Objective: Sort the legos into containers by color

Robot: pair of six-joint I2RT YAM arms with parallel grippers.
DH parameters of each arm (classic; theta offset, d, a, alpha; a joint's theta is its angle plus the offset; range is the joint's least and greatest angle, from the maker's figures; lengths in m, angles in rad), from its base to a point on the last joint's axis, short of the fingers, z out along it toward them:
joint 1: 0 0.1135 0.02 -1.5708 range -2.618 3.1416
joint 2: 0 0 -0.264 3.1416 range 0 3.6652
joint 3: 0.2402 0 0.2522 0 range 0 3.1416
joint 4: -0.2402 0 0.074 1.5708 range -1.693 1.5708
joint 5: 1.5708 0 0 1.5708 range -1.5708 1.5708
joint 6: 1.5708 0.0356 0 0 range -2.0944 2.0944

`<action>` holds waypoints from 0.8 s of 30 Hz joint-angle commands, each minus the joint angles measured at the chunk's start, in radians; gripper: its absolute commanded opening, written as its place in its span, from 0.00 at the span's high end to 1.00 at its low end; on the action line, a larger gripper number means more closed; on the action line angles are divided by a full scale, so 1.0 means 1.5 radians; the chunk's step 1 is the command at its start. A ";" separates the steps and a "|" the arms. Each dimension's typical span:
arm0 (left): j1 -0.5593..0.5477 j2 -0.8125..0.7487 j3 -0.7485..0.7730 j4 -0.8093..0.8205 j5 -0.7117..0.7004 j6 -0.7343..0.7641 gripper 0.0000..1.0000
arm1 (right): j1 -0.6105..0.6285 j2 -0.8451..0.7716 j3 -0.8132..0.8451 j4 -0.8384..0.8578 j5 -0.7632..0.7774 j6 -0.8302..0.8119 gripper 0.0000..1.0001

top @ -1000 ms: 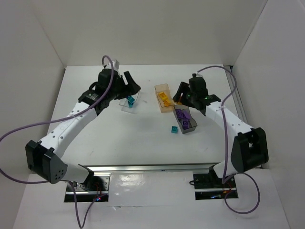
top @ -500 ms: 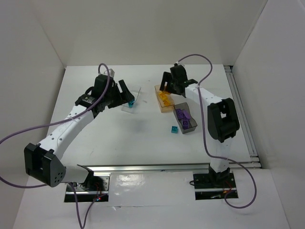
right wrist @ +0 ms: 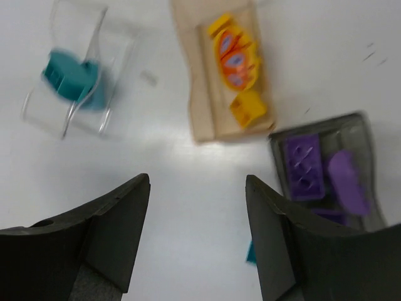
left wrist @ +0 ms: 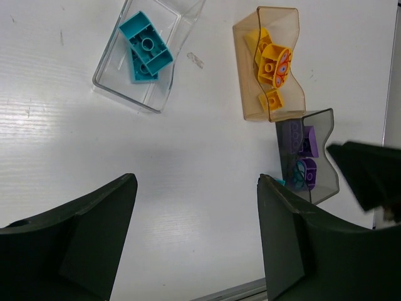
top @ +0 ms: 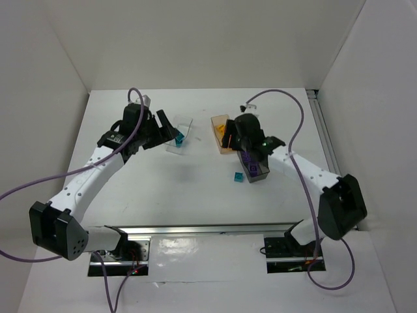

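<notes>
On the left of the white table [top: 195, 195], the left gripper [left wrist: 197, 182] hovered above the surface with its two dark fingers [left wrist: 94, 232] spread wide and only bare tabletop between them. Just right of it in the overhead view lay the clear plastic tray [left wrist: 144, 86], resting flat and holding two teal-blue bricks [left wrist: 145, 47], one overlapping the other. Further right, apart from the tray, stood the tan box [left wrist: 279, 25] with several yellow bricks [left wrist: 270, 59] gathered along its length, one of them bearing a printed pattern. The dark grey box [left wrist: 324, 144] sat at the tan box's near right corner, touching it or very nearly so, and it contained the purple bricks [left wrist: 305, 141]. One loose teal-blue brick [top: 238, 177] lay on the table just beside the grey box's near left corner, outside every container; in both wrist views only a sliver of it showed past a finger. The right gripper [right wrist: 197, 182] hung over the tan and grey boxes, its jaws parted and holding nothing, with the table showing between them. The right wrist picture was blurred, so finer detail of the bricks could not be made out there.
</notes>
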State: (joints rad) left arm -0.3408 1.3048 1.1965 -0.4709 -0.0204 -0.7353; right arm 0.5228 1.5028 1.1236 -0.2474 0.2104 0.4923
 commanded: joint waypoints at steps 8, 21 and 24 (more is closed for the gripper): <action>-0.003 -0.034 -0.045 0.021 0.025 -0.012 0.16 | 0.122 -0.092 -0.223 0.000 0.033 0.191 0.24; -0.009 -0.016 -0.045 0.028 0.031 -0.012 0.16 | 0.086 0.029 -0.167 -0.057 0.103 0.168 0.23; -0.009 -0.016 -0.045 0.028 0.031 -0.012 0.16 | 0.086 0.036 -0.167 -0.043 0.103 0.168 0.27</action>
State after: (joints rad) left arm -0.3496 1.2743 1.1297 -0.4557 0.0101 -0.7403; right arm 0.6582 1.5543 0.8322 -0.3012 0.3141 0.7383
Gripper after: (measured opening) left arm 0.840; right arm 0.741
